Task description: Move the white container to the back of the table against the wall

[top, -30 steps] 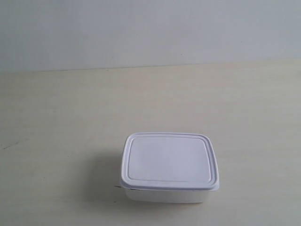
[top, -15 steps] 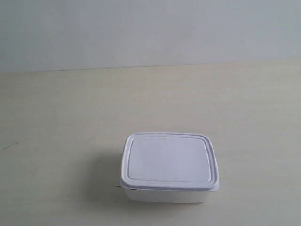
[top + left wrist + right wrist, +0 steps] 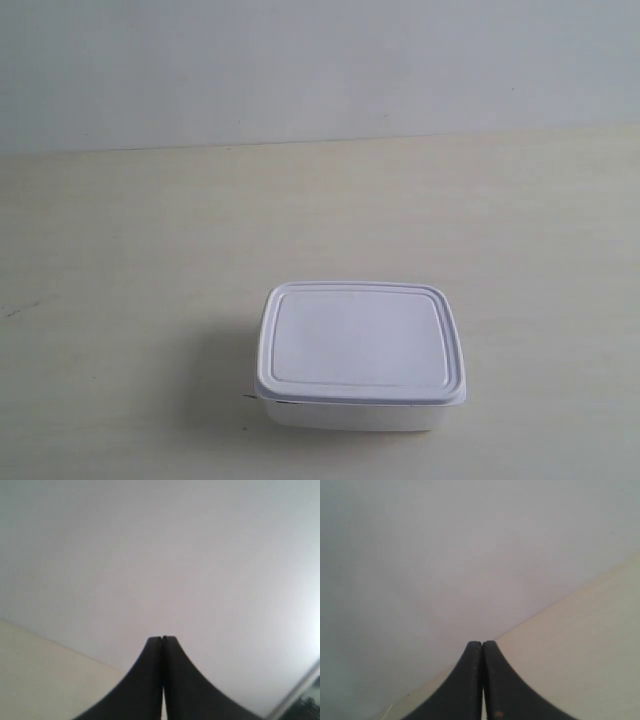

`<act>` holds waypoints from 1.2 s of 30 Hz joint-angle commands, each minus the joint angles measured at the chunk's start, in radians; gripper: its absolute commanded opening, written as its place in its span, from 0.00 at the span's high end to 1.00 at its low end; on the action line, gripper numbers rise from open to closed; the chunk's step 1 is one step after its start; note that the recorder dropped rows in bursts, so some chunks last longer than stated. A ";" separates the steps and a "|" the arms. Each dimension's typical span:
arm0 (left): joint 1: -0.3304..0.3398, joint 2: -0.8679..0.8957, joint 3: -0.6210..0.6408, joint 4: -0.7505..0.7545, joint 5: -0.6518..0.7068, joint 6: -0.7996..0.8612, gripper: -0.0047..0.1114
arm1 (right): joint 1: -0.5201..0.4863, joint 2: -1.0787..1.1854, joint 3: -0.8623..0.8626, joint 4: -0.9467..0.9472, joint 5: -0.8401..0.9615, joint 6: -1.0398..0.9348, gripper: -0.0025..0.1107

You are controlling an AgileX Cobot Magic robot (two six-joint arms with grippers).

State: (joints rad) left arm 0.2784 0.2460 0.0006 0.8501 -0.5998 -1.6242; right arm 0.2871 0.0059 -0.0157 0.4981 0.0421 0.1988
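Observation:
The white container (image 3: 360,355) sits lidded on the beige table (image 3: 150,250) near the front edge, a little right of centre in the exterior view. A wide stretch of table separates it from the pale grey wall (image 3: 320,70) behind. Neither arm appears in the exterior view. My left gripper (image 3: 162,639) is shut, its black fingers pressed together with nothing between them, pointing at the wall (image 3: 175,555). My right gripper (image 3: 482,643) is likewise shut and empty, aimed at the seam between wall (image 3: 445,555) and table (image 3: 580,650). The container is out of both wrist views.
A faint dark mark (image 3: 22,309) lies on the table at the exterior view's left. A strip of table (image 3: 45,675) shows in the left wrist view, and a dark edge (image 3: 307,700) cuts that view's corner.

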 commanded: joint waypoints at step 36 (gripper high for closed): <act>-0.252 0.571 -0.559 0.737 -0.092 -0.500 0.96 | 0.202 0.863 -0.772 -0.116 0.619 -0.398 0.98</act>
State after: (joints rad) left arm 0.0847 0.7868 -0.5488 1.5142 -0.7182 -2.1193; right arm 0.4881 0.8305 -0.7584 0.4101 0.6228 -0.1711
